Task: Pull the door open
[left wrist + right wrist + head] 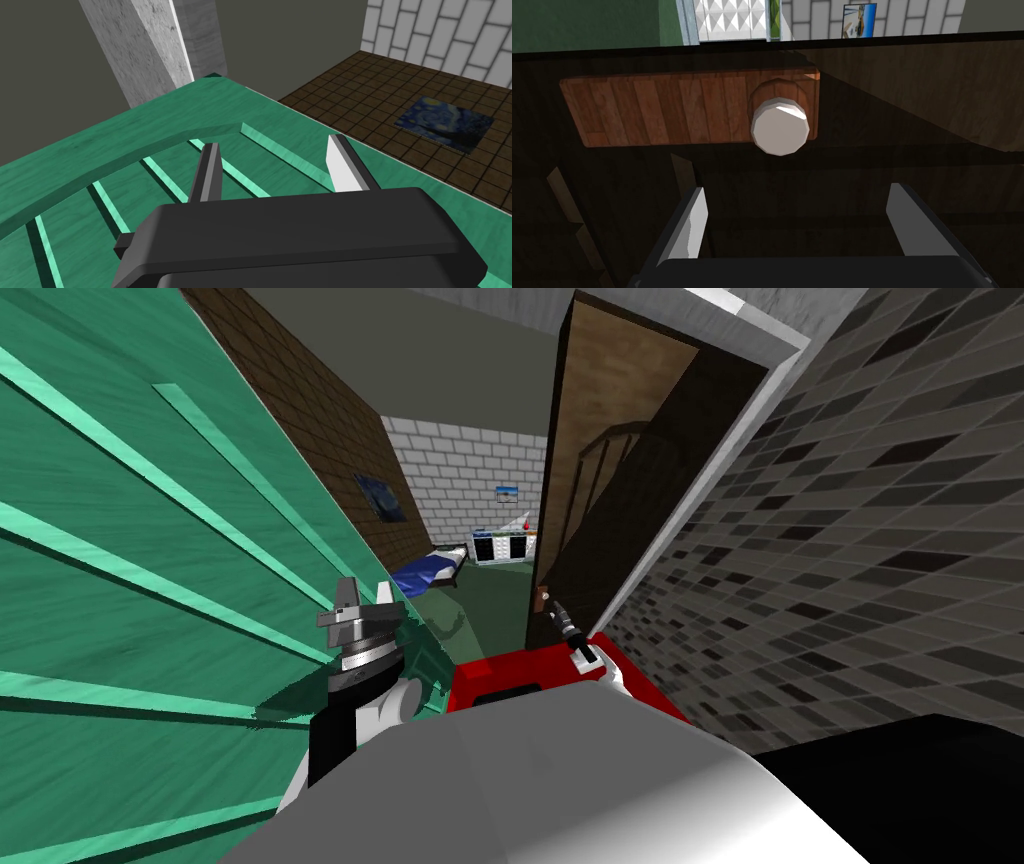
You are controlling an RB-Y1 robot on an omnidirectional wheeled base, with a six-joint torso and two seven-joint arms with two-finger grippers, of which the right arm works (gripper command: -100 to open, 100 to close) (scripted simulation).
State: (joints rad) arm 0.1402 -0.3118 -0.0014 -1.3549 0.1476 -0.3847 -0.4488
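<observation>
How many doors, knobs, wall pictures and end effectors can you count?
Doors: 2, green door and brown door
Knobs: 1, white knob
Wall pictures: 2, blue painting and small picture
End effectors: 2, left end effector and right end effector
Total: 7

Dark brown wood-grained door (592, 448), white knob (780, 126), green panel (120, 618) with pale stripes, grey-and-black tiled wall (860, 538).

On the brown door (912, 100) deep shadow hides most panel detail, and the door's edge cuts off the wall picture (859, 20) beyond. In the head view the bed (430, 570) is half hidden behind the green slatted panel (150, 588), which runs off the left edge.
</observation>
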